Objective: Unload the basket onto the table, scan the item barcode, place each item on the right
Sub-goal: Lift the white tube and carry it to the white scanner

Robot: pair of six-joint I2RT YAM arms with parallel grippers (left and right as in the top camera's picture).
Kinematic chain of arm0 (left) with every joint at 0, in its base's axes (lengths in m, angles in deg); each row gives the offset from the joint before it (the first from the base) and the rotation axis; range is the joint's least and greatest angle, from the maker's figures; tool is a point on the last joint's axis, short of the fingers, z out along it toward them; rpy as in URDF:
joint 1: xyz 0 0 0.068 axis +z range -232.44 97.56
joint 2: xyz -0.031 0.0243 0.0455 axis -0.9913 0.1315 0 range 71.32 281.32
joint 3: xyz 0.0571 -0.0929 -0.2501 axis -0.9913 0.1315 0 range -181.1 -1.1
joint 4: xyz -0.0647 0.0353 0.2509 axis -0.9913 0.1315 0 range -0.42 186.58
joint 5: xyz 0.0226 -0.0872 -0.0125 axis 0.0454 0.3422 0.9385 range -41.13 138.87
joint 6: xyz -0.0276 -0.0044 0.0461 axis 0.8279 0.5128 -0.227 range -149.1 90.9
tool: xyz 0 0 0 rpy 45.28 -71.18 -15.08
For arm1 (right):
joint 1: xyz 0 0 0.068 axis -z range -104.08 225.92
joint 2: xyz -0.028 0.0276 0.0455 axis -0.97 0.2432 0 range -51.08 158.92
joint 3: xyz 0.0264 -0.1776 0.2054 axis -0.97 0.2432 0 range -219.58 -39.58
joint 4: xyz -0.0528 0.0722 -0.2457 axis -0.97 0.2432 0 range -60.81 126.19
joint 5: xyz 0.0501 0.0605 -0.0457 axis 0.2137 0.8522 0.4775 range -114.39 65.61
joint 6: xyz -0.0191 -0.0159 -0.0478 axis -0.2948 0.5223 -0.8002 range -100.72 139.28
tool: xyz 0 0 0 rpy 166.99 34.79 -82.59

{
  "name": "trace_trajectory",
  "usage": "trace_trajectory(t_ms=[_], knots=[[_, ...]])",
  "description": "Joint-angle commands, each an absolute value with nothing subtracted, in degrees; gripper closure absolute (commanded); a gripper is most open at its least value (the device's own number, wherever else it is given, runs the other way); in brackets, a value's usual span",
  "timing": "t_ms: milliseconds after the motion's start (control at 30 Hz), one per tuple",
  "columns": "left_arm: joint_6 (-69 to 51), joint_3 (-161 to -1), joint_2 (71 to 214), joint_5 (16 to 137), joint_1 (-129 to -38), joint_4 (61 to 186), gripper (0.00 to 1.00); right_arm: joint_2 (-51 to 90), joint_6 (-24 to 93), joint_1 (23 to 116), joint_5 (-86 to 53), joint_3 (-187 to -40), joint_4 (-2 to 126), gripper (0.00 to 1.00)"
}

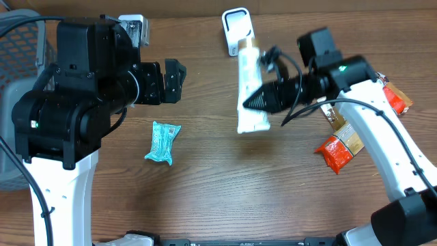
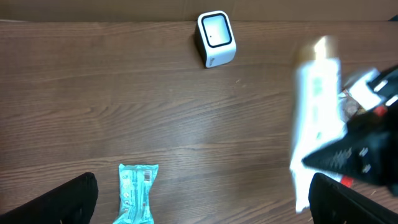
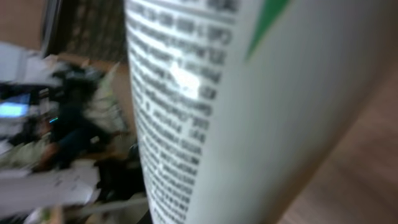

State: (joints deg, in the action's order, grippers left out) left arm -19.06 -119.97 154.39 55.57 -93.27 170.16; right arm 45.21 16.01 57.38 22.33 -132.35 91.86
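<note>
Brown wooden table (image 1: pixel 205 195) (evenly lit)

The barcode scanner (image 1: pixel 235 27) stands at the middle of the table's (image 1: pixel 205 198) far edge. The tube (image 1: pixel 248 75) runs from just before it toward the near edge. A snack packet (image 1: pixel 162 142) lies left of the tube. A sachet (image 1: pixel 334 154) lies toward the right edge, with a second sachet (image 1: pixel 397 99) behind it. A basket (image 1: pixel 20 41) sits at the far left corner.

We're seeing soft, even light across the wooden table (image 1: pixel 205 191), shadows faint. On the left wrist view the white tube (image 2: pixel 317 112) smears with motion blur. Right wrist view: badly out of focus, glare patch on its print.
</note>
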Motion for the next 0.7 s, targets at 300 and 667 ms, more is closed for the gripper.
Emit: trace_trajectory(t_ms=[300, 667], knots=[[-20.3, -120.2, 154.6, 56.0, -93.3, 170.0, 0.0, 55.4, 5.9, 49.3, -49.1, -143.5, 64.7, 0.96], [-20.3, -120.2, 154.6, 55.9, -93.3, 170.0, 0.0, 70.8, -25.8, 48.8, -64.3, -143.5, 37.2, 0.97]])
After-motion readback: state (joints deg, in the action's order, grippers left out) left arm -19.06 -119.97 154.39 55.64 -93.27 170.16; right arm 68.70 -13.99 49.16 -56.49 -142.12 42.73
